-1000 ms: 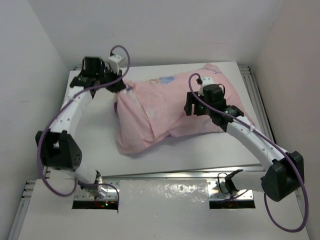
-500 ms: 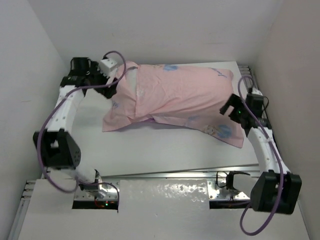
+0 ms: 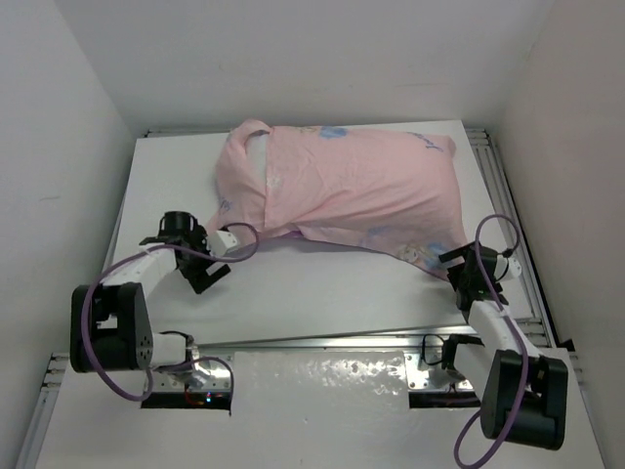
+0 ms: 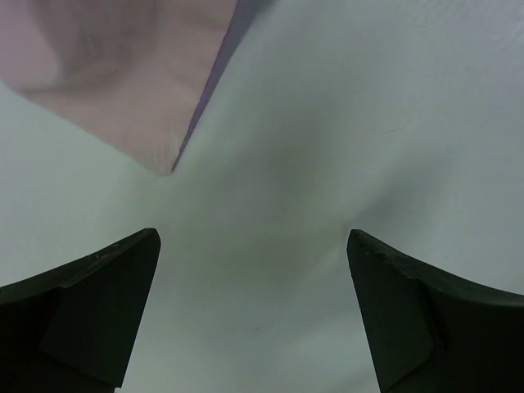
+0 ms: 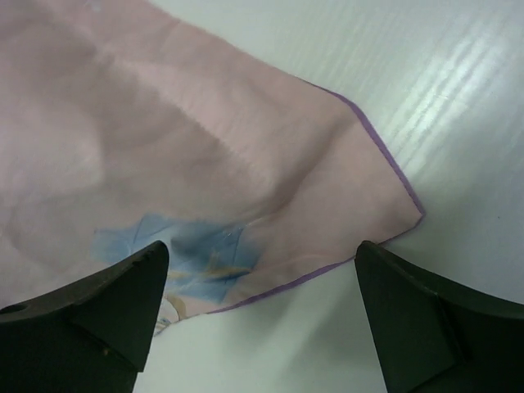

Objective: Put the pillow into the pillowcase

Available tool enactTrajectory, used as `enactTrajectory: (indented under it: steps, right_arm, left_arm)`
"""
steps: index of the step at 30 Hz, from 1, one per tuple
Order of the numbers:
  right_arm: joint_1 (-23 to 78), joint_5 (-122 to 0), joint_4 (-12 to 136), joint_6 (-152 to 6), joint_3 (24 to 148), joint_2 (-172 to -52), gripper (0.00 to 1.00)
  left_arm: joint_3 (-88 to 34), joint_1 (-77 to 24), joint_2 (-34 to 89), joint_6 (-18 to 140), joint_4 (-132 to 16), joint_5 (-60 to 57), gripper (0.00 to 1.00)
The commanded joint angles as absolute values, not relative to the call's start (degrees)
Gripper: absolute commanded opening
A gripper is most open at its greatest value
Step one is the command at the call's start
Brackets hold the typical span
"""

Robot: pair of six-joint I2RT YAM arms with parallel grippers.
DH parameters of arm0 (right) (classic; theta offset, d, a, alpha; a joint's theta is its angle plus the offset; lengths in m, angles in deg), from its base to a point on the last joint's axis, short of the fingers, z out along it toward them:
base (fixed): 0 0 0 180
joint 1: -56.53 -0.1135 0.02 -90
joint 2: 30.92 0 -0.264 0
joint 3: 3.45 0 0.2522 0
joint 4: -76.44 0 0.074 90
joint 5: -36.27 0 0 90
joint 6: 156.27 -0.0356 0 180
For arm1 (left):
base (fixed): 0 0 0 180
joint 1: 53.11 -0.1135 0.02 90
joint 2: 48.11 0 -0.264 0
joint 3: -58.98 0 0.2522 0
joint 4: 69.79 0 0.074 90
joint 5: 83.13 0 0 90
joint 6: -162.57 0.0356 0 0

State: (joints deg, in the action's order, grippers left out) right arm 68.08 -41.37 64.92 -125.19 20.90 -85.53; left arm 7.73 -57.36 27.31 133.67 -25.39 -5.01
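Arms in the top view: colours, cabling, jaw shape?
Both alike: left arm and right arm have white tubular links, bulky black joint housings and a purple cable looping loosely alongside each. Jaws are matte black, wedge-shaped, unmarked in the wrist views. No sleeves.

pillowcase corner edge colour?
Purple edging on the pale pink pillowcase; clearest in the right wrist view.

Soft matt pink cloth pillowcase [image 3: 352, 186] on smooth, faintly glossy white table [image 3: 322, 293].
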Motion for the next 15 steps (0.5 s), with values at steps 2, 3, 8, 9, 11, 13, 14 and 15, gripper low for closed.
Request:
enactTrajectory:
  steps: [2,3,8,9,11,13,14,15]
  right_arm:
    - [68.4,-35.1,72.5,-137.3,18.8,-87.7,0.94]
    - [68.3,-35.5,72.8,-137.4,18.5,-88.5,0.94]
    - [68.4,-34.3,75.8,-139.2,16.0,-91.0,0.93]
    - [68.4,-34.2,76.4,-139.0,15.9,-92.7,0.92]
    - [68.4,-34.4,78.2,-139.5,15.6,-94.5,0.78]
    - [68.4,-35.4,80.5,-141.2,14.8,-96.6,0.57]
    - [68.4,-37.0,83.8,-141.5,13.5,-97.1,0.34]
    - [68.4,-37.7,85.4,-141.6,13.0,-97.7,0.21]
  left_arm:
    - [7.9,-54.4,26.6,132.6,-39.5,-5.2,1.00]
    - [8.3,-53.6,26.8,132.0,-40.1,-5.5,1.00]
    - [13.8,-49.3,29.0,126.0,-52.0,-0.5,0.99]
    - [14.2,-49.3,30.7,124.4,-54.9,1.6,0.97]
    - [13.1,-49.3,32.7,122.9,-57.4,2.8,0.77]
    - [10.3,-49.3,35.1,121.4,-56.1,3.7,0.57]
    - [9.5,-49.3,35.6,121.4,-53.4,3.3,0.40]
    - [8.7,-49.3,36.0,121.4,-50.3,2.7,0.30]
